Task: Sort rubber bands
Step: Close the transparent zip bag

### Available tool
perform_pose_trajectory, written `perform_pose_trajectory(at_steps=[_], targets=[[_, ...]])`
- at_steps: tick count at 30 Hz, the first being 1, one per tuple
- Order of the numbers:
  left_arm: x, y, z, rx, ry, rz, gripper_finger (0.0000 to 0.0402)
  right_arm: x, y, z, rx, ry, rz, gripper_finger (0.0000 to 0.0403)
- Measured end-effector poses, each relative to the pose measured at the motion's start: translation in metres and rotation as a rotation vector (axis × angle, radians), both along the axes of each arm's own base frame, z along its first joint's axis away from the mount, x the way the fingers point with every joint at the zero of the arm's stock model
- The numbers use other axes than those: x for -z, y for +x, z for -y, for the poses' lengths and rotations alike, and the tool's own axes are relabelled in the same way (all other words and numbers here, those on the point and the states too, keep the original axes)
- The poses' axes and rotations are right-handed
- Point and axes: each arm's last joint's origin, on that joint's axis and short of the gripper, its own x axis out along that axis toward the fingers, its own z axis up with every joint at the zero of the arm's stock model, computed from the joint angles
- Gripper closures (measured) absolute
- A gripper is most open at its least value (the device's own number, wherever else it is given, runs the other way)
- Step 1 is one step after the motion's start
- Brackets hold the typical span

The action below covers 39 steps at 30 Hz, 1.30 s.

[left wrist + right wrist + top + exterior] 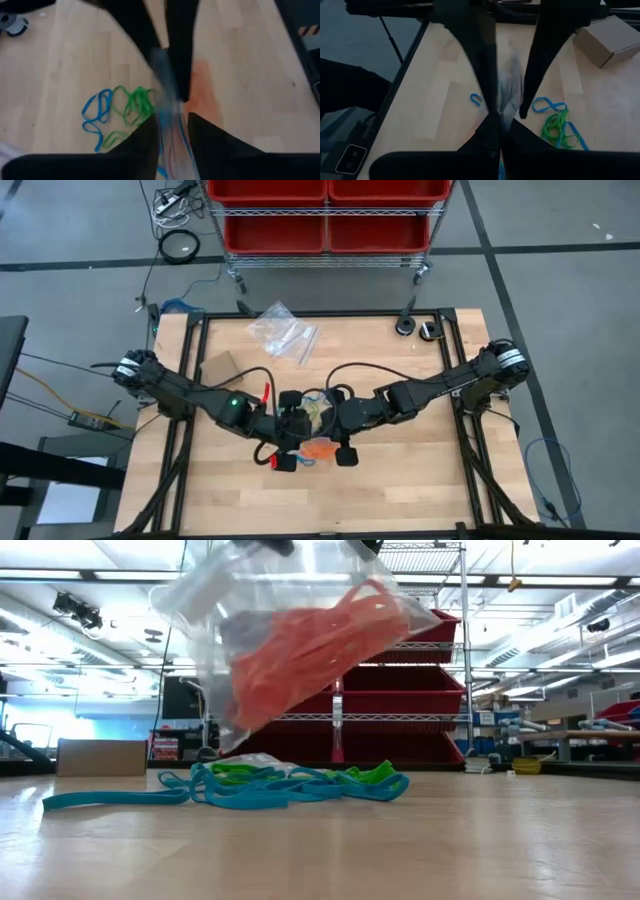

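In the high view both claws meet over the middle of the tabletop (420,480), and their dark bodies hide most of what lies between them. The left claw (287,442) sits at about the centre, the right claw (345,435) just beside it toward three o'clock. Between them hangs a clear bag (290,635) holding the orange rubber bands (305,650), lifted off the wood in the low view, its top edge cut off by the frame. The right claw is closed tight on the bag's upper edge (its own fingers (485,60) meet low in its wrist view, with pale film pinched there). The left claw's fingers (180,45) stand narrowly apart around the blurred film; whether they press it I cannot tell. The blue rubber bands (150,792) and green rubber bands (365,776) lie tangled on the wood under the bag, mostly covered by the claws from above. A second pile of clear bags (282,332) rests toward twelve o'clock, a cardboard box (218,366) toward ten, both well apart from the claws. The near half of the wood, toward six o'clock, is bare out to the black frame rails (190,380).
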Motion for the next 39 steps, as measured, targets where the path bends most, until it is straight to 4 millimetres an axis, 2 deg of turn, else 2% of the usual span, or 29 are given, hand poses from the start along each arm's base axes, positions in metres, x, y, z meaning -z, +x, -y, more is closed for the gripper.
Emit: perform_pose_trajectory(at_steps=[7,9,19,28,34,39], targets=[[0.0009,-0.0012,0.0001,0.023,0.001,-0.020,0.0383,0.0003,-0.0001,0.0004,0.001,-0.002,-0.004,0.0403],[0.0011,-0.0014,0.0012,0.056,-0.019,-0.032,0.0394,0.0016,-0.0011,0.0005,-0.002,-0.005,-0.020,0.0403],[0.0014,-0.0019,0.0013,0.069,-0.022,-0.041,0.0396,0.0027,-0.0020,-0.0002,-0.025,0.008,-0.038,0.0400],[0.0005,-0.0010,0.0018,0.076,-0.017,-0.027,0.0399,-0.0032,0.0017,-0.0028,-0.073,0.043,0.030,0.0372],[0.0003,-0.0009,0.0023,0.077,-0.013,-0.022,0.0400,-0.0030,0.0015,-0.0030,-0.093,0.044,0.026,0.0398],[-0.0005,-0.0003,0.0037,0.088,-0.011,-0.010,0.0400,-0.0029,0.0015,-0.0031,-0.097,0.039,0.027,0.0401]])
